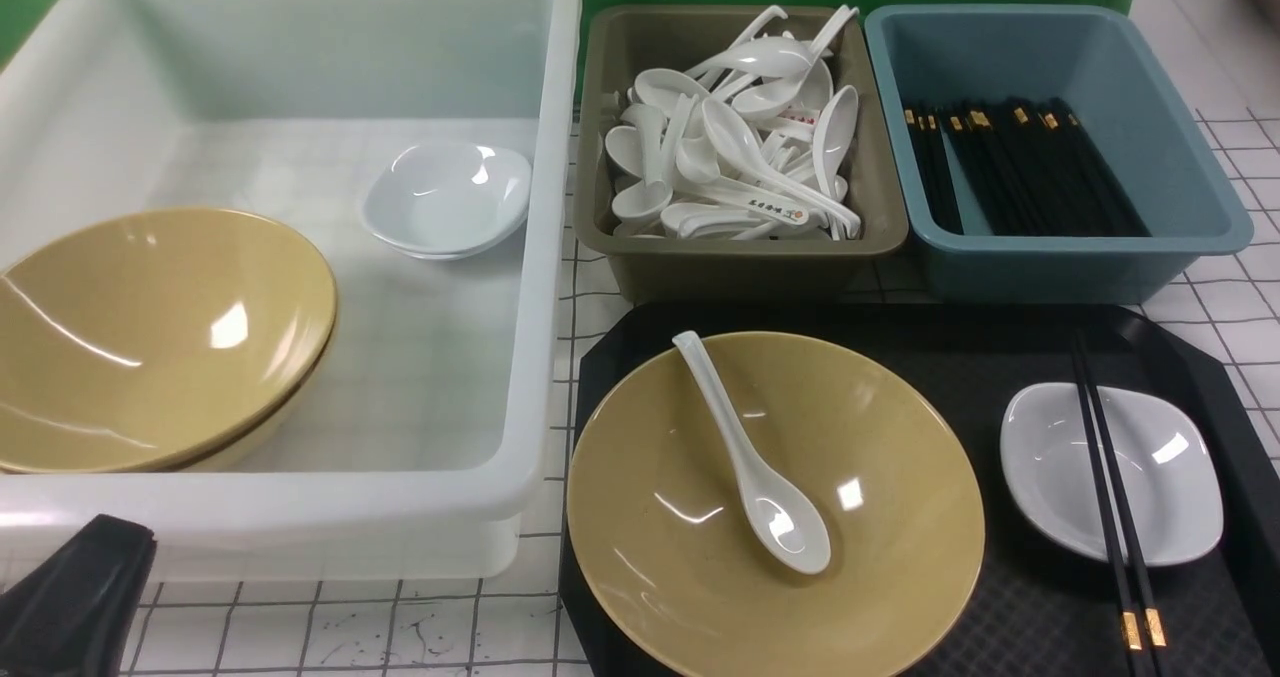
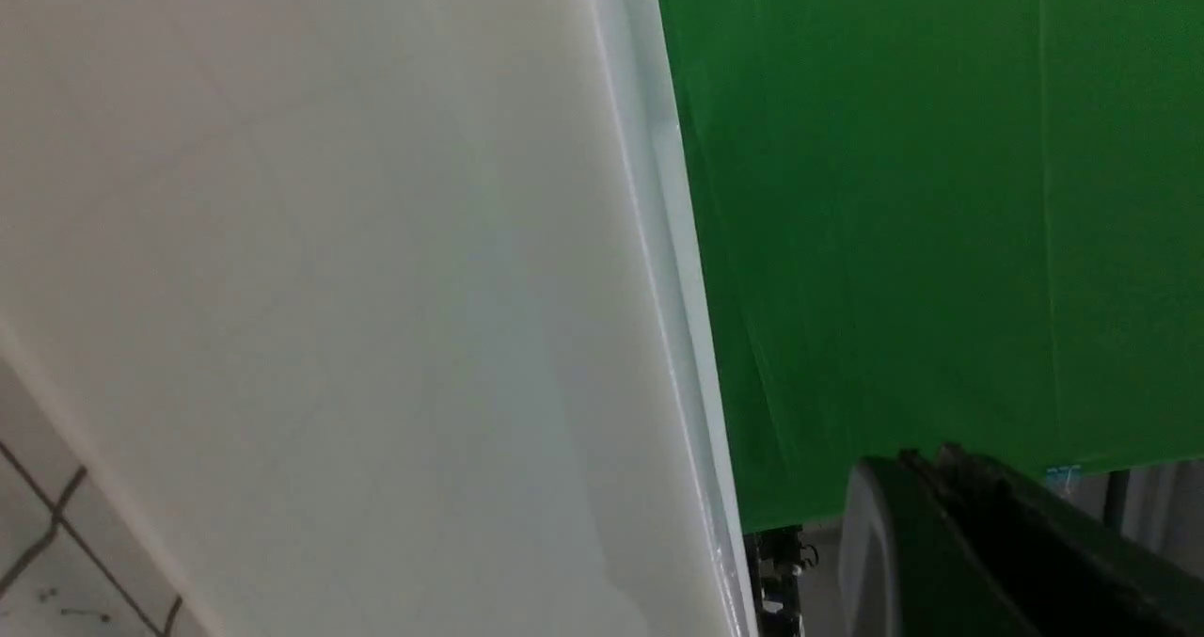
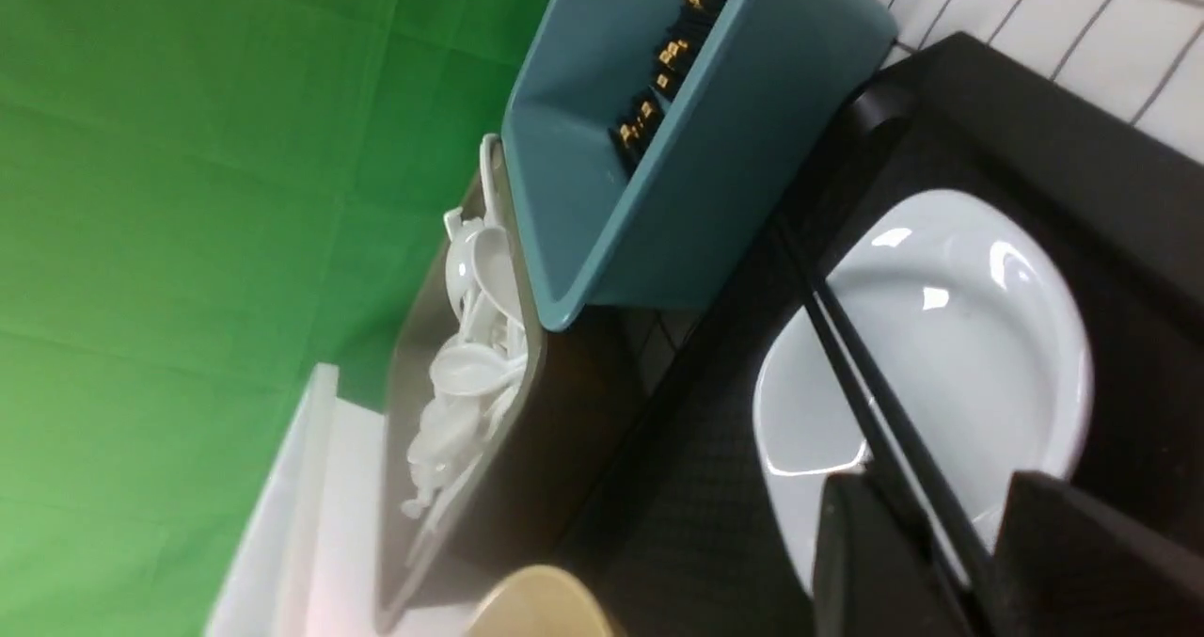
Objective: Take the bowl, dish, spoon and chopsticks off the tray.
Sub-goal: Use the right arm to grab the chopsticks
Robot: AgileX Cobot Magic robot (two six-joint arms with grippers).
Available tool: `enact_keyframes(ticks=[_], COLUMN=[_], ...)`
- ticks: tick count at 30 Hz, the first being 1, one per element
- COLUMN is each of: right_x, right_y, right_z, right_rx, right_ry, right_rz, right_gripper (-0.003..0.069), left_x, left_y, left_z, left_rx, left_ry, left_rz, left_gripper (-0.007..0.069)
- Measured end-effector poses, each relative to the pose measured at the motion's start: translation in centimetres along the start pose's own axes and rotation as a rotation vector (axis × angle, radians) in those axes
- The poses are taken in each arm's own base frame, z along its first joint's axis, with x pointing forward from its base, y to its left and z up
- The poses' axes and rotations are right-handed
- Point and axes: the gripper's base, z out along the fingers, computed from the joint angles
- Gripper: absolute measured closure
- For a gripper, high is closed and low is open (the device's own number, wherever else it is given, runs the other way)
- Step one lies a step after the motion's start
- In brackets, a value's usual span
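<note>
On the black tray [image 1: 1000, 347] the yellow bowl [image 1: 700, 557] stands at the left with the white spoon [image 1: 760, 487] lying inside it. At the right is the white dish [image 1: 1170, 477], and the black chopsticks [image 1: 1108, 487] lie across it, gold bands nearest me. In the right wrist view my right gripper [image 3: 941, 486] is part open above the table, short of the dish [image 3: 978, 336]; the chopsticks [image 3: 865, 383] lie beyond its fingers, not between them. My left gripper [image 2: 926, 453] is shut and holds nothing, low at the front left beside the white tub [image 2: 329, 289].
The big white tub [image 1: 540, 257] on the left holds stacked yellow bowls [image 1: 150, 337] and a small white dish [image 1: 445, 197]. Behind the tray, an olive tub [image 1: 740, 257] is full of white spoons [image 1: 730, 137] and a blue tub [image 1: 1180, 157] holds black chopsticks [image 1: 1020, 157].
</note>
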Motion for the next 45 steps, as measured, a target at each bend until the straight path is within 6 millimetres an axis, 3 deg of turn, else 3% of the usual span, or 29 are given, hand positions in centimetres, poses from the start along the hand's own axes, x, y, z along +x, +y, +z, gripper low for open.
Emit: enact_keyframes(ticks=[5,8,11,12,14,16,17,21,23,24,25,28,33,35,37,38,39,44,45], right_x=[0.0,-0.3,-1.8,-1.9,-3.0,-4.0,-4.1,-5.5,-5.6,-5.6,-5.6,-5.3,-4.4,-3.7,-3.1,-3.1,-2.6,-1.6,-1.6], right_y=[0.1,0.8,4.6,4.9,7.5,10.4,10.7,15.1,15.8,15.8,16.2,16.2,15.2,14.3,13.4,13.4,12.7,10.7,10.6], right_z=[0.0,-0.2,-1.6,-1.6,-2.2,-1.7,-1.6,1.0,2.1,2.1,3.4,5.4,8.3,10.2,11.8,11.8,12.8,15.9,16.0], right_rx=[-0.007,-0.038,-0.116,-0.119,-0.127,-0.088,-0.084,0.060,0.108,0.107,0.154,0.207,0.276,0.318,0.358,0.358,0.390,0.487,0.487], right_ry=[-0.002,-0.002,-0.003,-0.003,0.028,0.127,0.136,0.414,0.517,0.518,0.626,0.735,0.852,0.918,0.977,0.975,1.010,1.025,1.025], right_rz=[-0.136,-0.264,-0.509,-0.538,-0.671,-0.854,-0.867,-1.104,-1.159,-1.165,-1.202,-1.219,-1.206,-1.193,-1.177,-1.176,-1.160,-1.109,-1.109], right_gripper=[0.0421,0.0424,0.0468,0.0478,0.0535,0.0611,0.0614,0.0624,0.0624,0.0624,0.0624,0.0622,0.0613,0.0585,0.0522,0.0515,0.0449,0.0191,0.0191], left_x=[1.0,1.0,0.3,0.2,-0.3,-1.1,-1.2,-2.8,-3.4,-3.5,-4.0,-3.9,-1.3,0.7,2.8,2.8,4.5,8.8,8.9], left_y=[-0.3,-2.8,-7.3,-7.7,-9.2,-11.2,-11.1,-13.5,-14.1,-14.1,-14.6,-15.2,-16.8,-17.7,-18.5,-18.5,-18.9,-18.6,-18.6], left_z=[-0.1,-0.7,-1.8,-1.8,-1.5,-0.1,0.2,3.1,4.2,4.3,5.5,7.3,10.7,12.4,13.9,13.9,14.8,15.9,16.0], left_rx=[-0.002,0.077,0.171,0.172,0.139,0.024,0.015,-0.219,-0.291,-0.308,-0.367,-0.375,-0.260,-0.189,-0.131,-0.131,-0.092,-0.010,-0.008], left_ry=[0.119,0.145,0.097,0.095,0.102,0.191,0.198,0.448,0.530,0.550,0.625,0.729,0.926,1.022,1.096,1.096,1.147,1.269,1.273], left_rz=[0.196,0.392,0.689,0.703,0.810,0.975,0.971,1.163,1.195,1.202,1.225,1.255,1.343,1.410,1.472,1.472,1.511,1.569,1.570], left_gripper=[0.0631,0.0631,0.0631,0.0631,0.0631,0.0631,0.0631,0.0631,0.0631,0.0631,0.0631,0.0631,0.0631,0.0631,0.0631,0.0631,0.0631,0.0631,0.0631])
